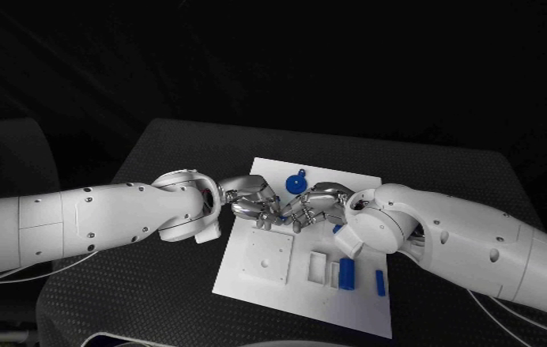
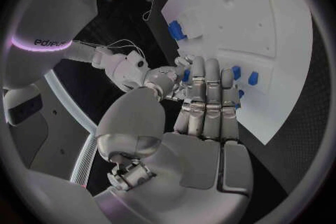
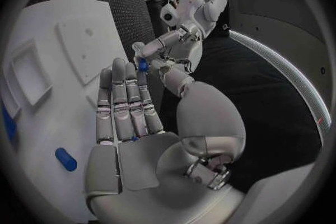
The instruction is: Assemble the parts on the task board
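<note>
Task board (image 1: 265,272) w/ blue parts (image 1: 346,273).

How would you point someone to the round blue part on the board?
Start at the white task board in the middle of the black table. Go to its far edge, just beyond where the left hand and right hand meet. The round blue part lies there, disc-shaped with a small tab, unlike the straight blue bars near the right arm.

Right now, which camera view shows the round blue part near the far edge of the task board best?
The head view: the round blue part lies whole and unobstructed on the task board, just beyond both hands. I cannot pick it out with certainty in either wrist view, where other small blue pieces show.
</note>
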Controlling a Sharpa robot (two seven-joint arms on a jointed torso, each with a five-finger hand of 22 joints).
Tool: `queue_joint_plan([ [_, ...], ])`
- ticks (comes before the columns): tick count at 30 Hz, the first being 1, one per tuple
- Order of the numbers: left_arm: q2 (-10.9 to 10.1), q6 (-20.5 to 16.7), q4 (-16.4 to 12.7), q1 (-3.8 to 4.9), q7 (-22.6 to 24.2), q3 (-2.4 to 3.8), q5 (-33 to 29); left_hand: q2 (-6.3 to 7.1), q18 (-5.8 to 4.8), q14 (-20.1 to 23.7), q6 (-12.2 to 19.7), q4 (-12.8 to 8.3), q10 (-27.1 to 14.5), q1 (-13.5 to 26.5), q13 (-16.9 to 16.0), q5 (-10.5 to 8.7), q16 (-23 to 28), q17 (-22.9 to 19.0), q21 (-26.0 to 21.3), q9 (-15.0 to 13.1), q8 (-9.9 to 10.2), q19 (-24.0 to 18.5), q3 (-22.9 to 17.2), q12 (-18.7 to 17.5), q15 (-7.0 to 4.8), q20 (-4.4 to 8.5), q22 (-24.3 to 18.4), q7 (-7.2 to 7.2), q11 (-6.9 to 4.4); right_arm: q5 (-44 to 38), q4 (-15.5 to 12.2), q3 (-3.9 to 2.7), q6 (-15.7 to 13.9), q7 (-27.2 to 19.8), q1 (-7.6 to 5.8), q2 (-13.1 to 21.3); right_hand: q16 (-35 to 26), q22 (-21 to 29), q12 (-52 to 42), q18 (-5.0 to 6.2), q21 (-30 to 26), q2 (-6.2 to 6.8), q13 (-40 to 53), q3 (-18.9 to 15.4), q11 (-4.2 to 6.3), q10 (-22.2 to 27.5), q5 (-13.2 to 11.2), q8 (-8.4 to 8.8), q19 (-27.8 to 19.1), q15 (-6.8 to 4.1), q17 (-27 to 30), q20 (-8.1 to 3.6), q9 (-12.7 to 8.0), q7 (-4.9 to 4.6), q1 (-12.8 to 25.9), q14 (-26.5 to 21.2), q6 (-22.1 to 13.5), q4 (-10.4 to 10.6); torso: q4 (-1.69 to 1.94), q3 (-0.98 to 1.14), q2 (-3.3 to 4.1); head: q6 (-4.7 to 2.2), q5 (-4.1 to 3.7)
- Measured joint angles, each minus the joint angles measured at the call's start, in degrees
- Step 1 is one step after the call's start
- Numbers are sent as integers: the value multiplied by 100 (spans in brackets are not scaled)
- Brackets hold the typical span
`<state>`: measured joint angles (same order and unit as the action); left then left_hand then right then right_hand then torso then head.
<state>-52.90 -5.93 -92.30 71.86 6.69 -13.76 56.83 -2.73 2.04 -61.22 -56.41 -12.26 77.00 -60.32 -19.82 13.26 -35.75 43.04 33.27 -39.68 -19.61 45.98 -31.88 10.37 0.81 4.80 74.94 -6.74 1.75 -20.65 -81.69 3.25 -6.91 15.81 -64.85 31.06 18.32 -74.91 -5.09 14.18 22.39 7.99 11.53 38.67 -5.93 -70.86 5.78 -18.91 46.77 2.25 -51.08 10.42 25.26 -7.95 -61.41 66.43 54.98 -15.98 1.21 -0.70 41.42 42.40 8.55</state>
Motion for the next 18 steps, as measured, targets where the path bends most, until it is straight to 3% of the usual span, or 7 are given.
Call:
queue_joint_plan([
  [12, 6, -1, -10, 1, -7, 1, -13, -8, 0, 0, -9, -9, 0, -9, -5, -1, 0, 0, 0, 5, 3, 0, -9, 0, 0, 0, -1, 8, 0, 0, 8, 4, -76, -2, 3, -28, 0, 0, -22, 0, 0, 0, -14, 16, 36, -36, 0, -1, 20, -12, 0, 20, 1, -3, -45, 12, 35, -16, 1, -2, 0, 24, -1],
  [18, 9, -2, -13, 2, -10, 3, -17, -8, 0, 0, -12, -10, 0, -9, -4, -12, 0, 0, 0, 1, 3, 0, -9, 0, 0, 0, -1, 11, 1, -1, -17, 7, -139, -3, 8, -24, 28, 0, -62, 0, 0, 3, -24, 116, 72, -141, 44, -40, 41, -23, 6, 0, 7, 55, -204, 23, 135, -64, 2, -1, 0, 32, 3],
])
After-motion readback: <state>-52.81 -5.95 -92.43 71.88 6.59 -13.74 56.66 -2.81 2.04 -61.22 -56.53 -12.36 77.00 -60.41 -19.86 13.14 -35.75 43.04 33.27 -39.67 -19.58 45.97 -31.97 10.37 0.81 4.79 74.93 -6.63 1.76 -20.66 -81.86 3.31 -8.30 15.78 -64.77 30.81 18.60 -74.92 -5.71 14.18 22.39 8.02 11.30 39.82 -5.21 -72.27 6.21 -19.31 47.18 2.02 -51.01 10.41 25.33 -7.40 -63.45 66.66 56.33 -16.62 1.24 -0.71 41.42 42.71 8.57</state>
